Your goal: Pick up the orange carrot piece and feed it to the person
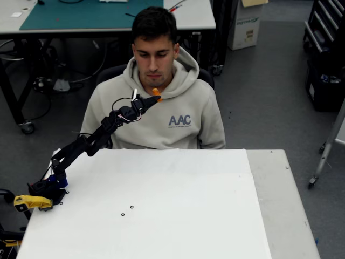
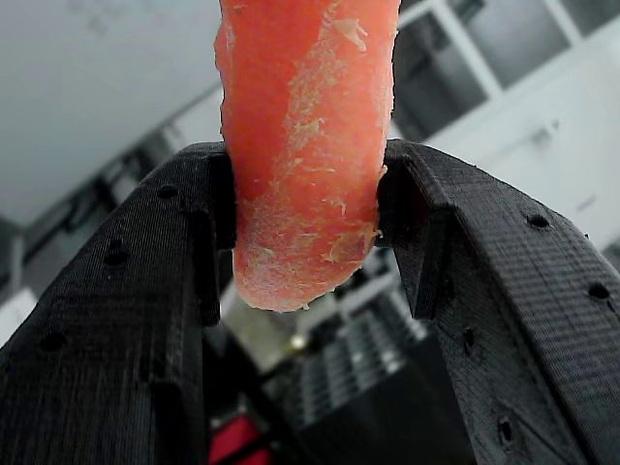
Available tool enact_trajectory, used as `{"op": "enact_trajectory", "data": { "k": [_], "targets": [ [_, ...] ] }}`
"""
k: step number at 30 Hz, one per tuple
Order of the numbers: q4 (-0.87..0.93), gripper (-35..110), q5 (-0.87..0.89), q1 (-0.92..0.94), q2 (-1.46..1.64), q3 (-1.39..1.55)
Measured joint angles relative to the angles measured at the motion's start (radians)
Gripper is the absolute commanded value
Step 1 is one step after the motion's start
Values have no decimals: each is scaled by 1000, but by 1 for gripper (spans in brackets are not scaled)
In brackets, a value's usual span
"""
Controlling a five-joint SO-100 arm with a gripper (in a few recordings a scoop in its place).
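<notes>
The orange carrot piece (image 1: 156, 93) is held up in the air in front of the person's (image 1: 156, 97) chest, just below the chin. My black gripper (image 1: 151, 98) is shut on it, the arm stretched from the table's left edge up toward the person. Seen from the wrist, the carrot piece (image 2: 302, 145) is clamped between the two black fingers (image 2: 155, 281), its rounded end sticking down past the pads and its top running out of the picture. The person sits behind the table in a beige hoodie, looking down at the carrot.
The white table (image 1: 161, 205) lies below the arm, with the arm's base (image 1: 46, 189) and a yellow clamp part (image 1: 31, 202) at its left edge. A green-topped bench (image 1: 86, 13) stands behind the person.
</notes>
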Motion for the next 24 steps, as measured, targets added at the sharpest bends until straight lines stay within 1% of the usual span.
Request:
{"op": "enact_trajectory", "data": {
  "k": [5,12,24],
  "targets": [
    [-35,-2,-32,-29,0,0],
    [-37,-2,-213,-114,0,0],
    [-37,-2,-255,-112,0,0]
  ]
}}
